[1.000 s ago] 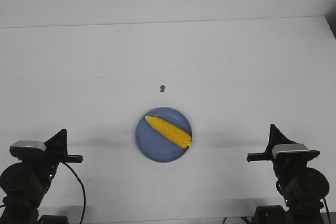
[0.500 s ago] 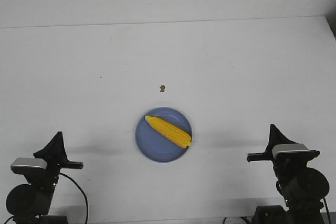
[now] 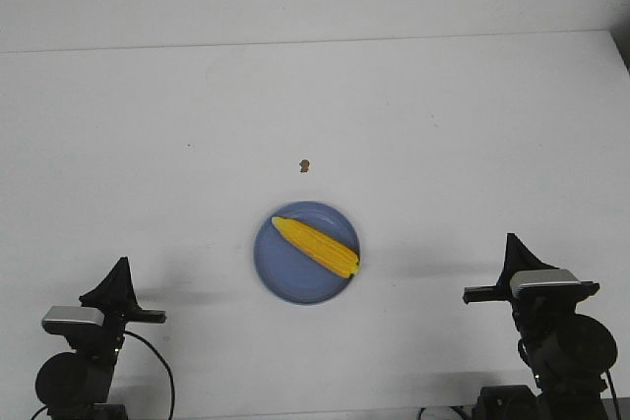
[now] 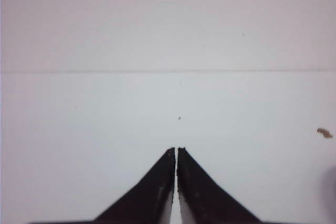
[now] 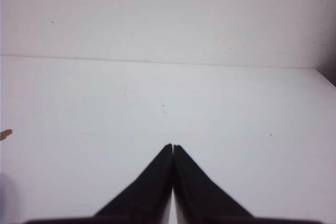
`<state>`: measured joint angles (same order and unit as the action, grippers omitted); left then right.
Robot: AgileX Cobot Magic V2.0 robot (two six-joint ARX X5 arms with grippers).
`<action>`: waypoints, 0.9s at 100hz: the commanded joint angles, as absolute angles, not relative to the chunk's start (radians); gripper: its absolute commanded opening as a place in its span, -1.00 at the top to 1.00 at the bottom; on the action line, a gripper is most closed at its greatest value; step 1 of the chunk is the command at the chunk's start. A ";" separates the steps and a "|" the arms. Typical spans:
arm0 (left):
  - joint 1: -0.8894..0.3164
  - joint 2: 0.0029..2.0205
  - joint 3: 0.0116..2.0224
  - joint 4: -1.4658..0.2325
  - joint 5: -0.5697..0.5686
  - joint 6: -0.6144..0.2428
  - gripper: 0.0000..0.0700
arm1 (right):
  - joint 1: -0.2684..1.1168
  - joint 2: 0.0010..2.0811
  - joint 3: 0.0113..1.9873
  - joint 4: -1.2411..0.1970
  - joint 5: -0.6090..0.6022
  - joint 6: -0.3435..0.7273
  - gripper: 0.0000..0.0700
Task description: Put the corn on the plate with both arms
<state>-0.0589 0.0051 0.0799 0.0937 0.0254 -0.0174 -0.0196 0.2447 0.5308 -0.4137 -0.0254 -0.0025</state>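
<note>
The yellow corn (image 3: 316,247) lies diagonally on the blue-lavender plate (image 3: 281,272) in the middle of the white table, its pointed end toward the far left. My left gripper (image 3: 120,270) is shut and empty at the near left, well away from the plate. In the left wrist view its fingertips (image 4: 176,150) meet over bare table. My right gripper (image 3: 510,243) is shut and empty at the near right. In the right wrist view its fingertips (image 5: 172,146) are pressed together. Both wrist views show a sliver of the plate but no corn.
A small brown crumb (image 3: 305,165) lies on the table just beyond the plate; it also shows in the left wrist view (image 4: 324,132) and the right wrist view (image 5: 5,135). The table's far edge meets a pale wall.
My left arm has lowered, its gripper staying shut. The right arm, plate and corn have not moved.
</note>
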 commanded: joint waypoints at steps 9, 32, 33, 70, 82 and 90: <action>-0.057 0.003 0.047 0.160 0.025 -0.026 0.96 | -0.019 0.249 0.538 -0.403 -0.026 0.004 0.99; -0.057 0.003 0.023 0.175 0.025 -0.033 0.96 | -0.019 0.249 0.538 -0.403 -0.026 0.004 0.99; -0.057 0.003 0.021 0.178 0.025 -0.034 0.96 | -0.019 0.249 0.538 -0.403 -0.026 0.004 0.99; -0.057 0.003 0.014 0.184 0.022 -0.035 0.96 | -0.019 0.249 0.538 -0.403 -0.025 0.004 0.99; -0.057 0.003 0.014 0.184 0.022 -0.035 0.96 | -0.019 0.249 0.538 -0.403 -0.026 0.004 0.99; -0.057 0.003 0.014 0.184 0.022 -0.035 0.96 | -0.019 0.249 0.538 -0.403 -0.026 0.004 0.99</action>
